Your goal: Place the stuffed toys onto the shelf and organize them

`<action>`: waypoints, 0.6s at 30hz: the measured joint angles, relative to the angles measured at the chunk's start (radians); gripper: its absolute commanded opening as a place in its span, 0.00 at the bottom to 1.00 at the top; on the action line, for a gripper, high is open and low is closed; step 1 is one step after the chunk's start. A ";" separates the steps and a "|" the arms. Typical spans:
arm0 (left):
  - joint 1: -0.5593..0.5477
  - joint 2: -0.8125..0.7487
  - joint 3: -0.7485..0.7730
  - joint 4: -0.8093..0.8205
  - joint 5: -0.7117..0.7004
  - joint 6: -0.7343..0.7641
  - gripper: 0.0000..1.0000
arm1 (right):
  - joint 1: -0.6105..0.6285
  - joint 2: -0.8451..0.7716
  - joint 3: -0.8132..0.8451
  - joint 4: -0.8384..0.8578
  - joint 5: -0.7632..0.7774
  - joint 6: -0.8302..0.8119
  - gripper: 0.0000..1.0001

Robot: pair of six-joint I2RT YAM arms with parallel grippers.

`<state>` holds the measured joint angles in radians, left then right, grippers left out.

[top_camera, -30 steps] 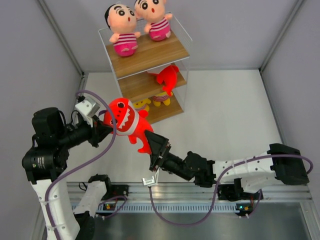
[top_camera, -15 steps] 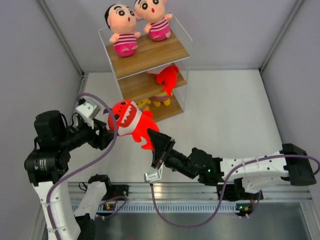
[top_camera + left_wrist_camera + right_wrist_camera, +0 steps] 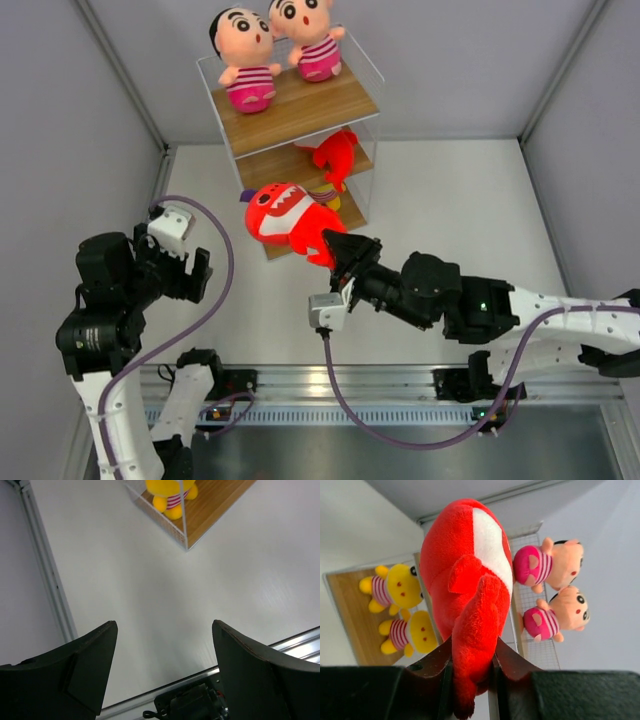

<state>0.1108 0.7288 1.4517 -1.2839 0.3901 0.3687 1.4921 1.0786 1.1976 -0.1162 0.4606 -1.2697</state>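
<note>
The shelf (image 3: 310, 105) stands at the back, with two boy dolls (image 3: 250, 60) on its top board. One red shark (image 3: 338, 155) lies on the middle board. Two yellow dolls (image 3: 395, 587) sit on the lowest board; one yellow doll (image 3: 170, 495) also shows in the left wrist view. My right gripper (image 3: 335, 250) is shut on the tail of the second red shark (image 3: 290, 215), holding it in the air in front of the shelf's lower tiers. In the right wrist view this shark (image 3: 465, 580) rises from my right gripper (image 3: 472, 675). My left gripper (image 3: 195, 272) is open and empty, left of the shelf.
Grey walls close in the white table on the left, right and back. A metal rail (image 3: 380, 385) with the arm bases runs along the near edge. A purple cable (image 3: 215, 300) loops from the left arm, another cable (image 3: 330, 380) from the right.
My left gripper opened, let go of the red shark and drew back to the left. My right gripper shut on the shark's tail and carried it up and right toward the shelf.
</note>
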 measured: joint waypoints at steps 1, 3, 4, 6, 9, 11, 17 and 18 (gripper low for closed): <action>0.000 -0.001 -0.014 0.001 -0.033 0.002 0.83 | -0.006 0.008 0.032 -0.065 0.005 0.017 0.02; 0.000 -0.001 -0.040 0.001 -0.079 0.005 0.83 | -0.019 0.029 0.087 -0.173 0.009 0.049 0.03; 0.000 -0.001 -0.053 0.001 -0.097 0.008 0.83 | -0.028 0.042 0.110 -0.221 0.009 0.066 0.03; 0.000 -0.005 -0.077 0.001 -0.123 0.012 0.83 | -0.051 0.070 0.144 -0.281 0.008 0.092 0.03; 0.000 -0.012 -0.103 0.007 -0.148 0.015 0.83 | -0.103 0.135 0.190 -0.320 0.019 0.113 0.02; 0.000 -0.016 -0.120 0.014 -0.155 0.015 0.83 | -0.133 0.198 0.229 -0.324 0.042 0.119 0.01; 0.000 -0.019 -0.140 0.026 -0.171 0.019 0.83 | -0.206 0.381 0.317 -0.284 0.097 0.121 0.00; 0.000 -0.022 -0.141 0.027 -0.172 0.021 0.83 | -0.216 0.401 0.317 -0.265 0.101 0.120 0.00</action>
<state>0.1108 0.7071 1.3106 -1.2568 0.2184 0.3897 1.2762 1.4799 1.5150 -0.3809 0.5621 -1.1496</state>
